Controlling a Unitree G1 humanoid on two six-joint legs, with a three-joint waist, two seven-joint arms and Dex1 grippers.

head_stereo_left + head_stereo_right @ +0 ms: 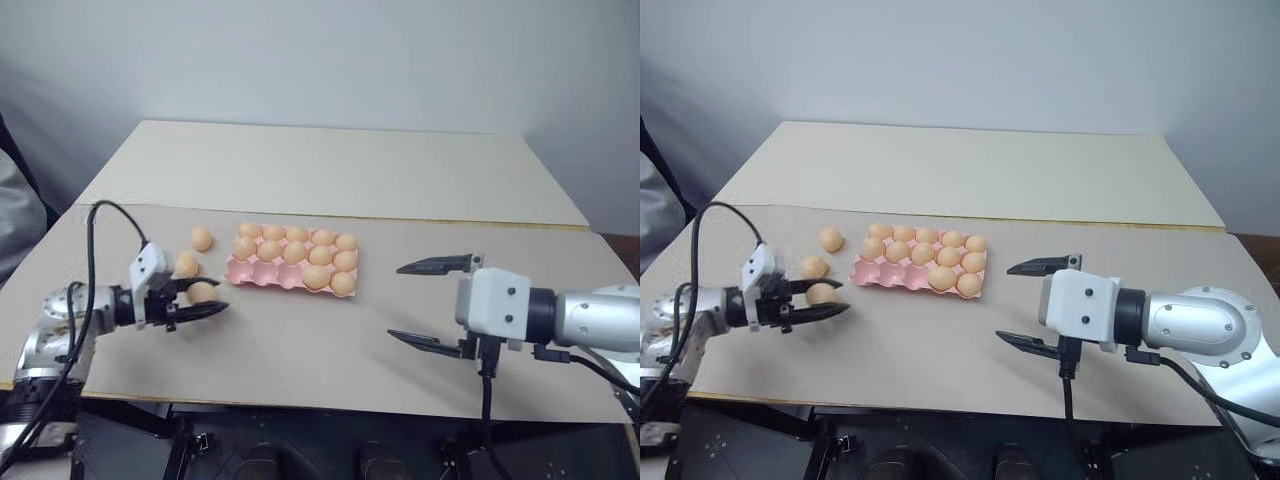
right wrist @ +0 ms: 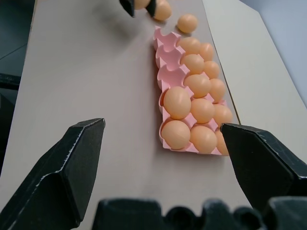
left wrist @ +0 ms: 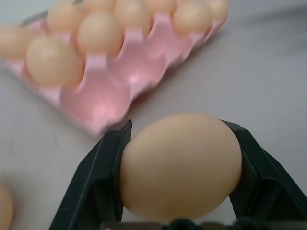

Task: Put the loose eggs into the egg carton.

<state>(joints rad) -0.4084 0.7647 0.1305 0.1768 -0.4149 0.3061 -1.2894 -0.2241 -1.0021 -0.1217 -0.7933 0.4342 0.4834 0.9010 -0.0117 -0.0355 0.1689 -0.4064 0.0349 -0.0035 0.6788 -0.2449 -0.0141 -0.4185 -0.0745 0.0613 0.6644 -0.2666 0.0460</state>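
Beside the egg carton (image 1: 290,262), the left gripper (image 1: 205,300) is clamped on one egg (image 3: 180,165), probably to fill an empty near cup, while the right gripper (image 1: 432,303) waits with fingers apart.

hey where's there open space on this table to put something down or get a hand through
Free: the table strip between the carton and the right gripper, and the far panel behind the carton. The carton's three near-left cups are empty. Crowded: left of the carton, two loose eggs and the left gripper holding an egg.
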